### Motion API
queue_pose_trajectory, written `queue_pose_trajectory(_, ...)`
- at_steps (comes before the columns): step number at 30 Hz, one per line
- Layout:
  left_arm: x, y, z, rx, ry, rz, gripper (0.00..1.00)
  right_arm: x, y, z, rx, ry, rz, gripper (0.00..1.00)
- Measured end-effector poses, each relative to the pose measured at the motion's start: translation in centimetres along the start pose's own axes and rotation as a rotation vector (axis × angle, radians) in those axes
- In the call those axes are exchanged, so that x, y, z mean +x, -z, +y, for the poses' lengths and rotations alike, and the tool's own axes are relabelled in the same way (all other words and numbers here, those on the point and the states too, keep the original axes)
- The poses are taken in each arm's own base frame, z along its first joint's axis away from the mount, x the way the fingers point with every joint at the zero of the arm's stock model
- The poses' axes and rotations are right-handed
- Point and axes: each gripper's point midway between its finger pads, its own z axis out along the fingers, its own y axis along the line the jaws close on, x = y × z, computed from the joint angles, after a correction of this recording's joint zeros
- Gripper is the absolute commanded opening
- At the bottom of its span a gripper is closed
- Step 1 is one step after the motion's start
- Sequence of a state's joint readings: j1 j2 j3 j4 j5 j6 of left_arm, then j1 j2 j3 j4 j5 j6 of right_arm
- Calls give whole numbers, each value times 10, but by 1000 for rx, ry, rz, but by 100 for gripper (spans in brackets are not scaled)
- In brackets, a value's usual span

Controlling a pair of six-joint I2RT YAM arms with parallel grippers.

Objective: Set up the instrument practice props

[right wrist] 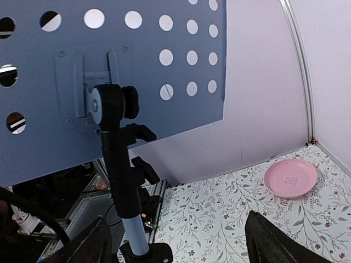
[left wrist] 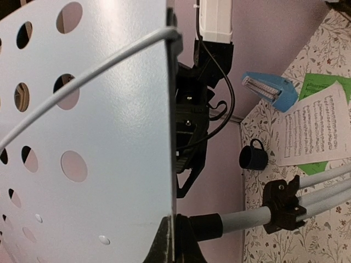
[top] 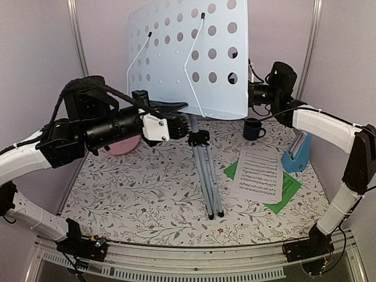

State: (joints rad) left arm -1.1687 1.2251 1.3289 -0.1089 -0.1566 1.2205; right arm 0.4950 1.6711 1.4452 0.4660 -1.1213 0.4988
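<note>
The pale perforated music stand (top: 194,53) stands mid-table, its silver tripod legs (top: 205,176) bunched together with their tips on the cloth. My left gripper (top: 179,117) is shut on the lower edge of the stand's desk; in the left wrist view the desk's edge (left wrist: 171,164) runs down between my fingers (left wrist: 189,241). My right gripper (top: 254,94) is behind the desk's right side, open and empty (right wrist: 181,244), with the stand's black post (right wrist: 118,164) ahead of its left finger. The white page (top: 257,173) lies on the green page (top: 285,191) at the right. The blue metronome (top: 296,154) stands beside them.
A dark blue mug (top: 254,129) stands behind the pages, below the desk's right corner. A pink plate (top: 124,147) lies at the back left, partly hidden by my left arm; it also shows in the right wrist view (right wrist: 290,178). Pale walls enclose the floral cloth.
</note>
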Motion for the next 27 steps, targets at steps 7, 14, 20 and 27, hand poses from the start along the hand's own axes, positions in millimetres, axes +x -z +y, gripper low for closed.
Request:
queue_pose_trajectory(7, -22, -10, -5, 14, -49, -76, 0, 17, -19, 4, 15, -47, 82, 82)
queue_pose_trajectory(14, -30, -15, -8, 15, -77, -113, 0, 49, -36, 14, 8, -56, 174, 76)
queue_pose_trajectory(20, -36, -14, -10, 19, -86, -140, 0, 59, -41, 22, -3, -33, 204, 75)
queue_pose_trajectory(27, -46, -12, -13, 30, -79, -182, 0, 50, -32, 39, 6, 24, 195, 79)
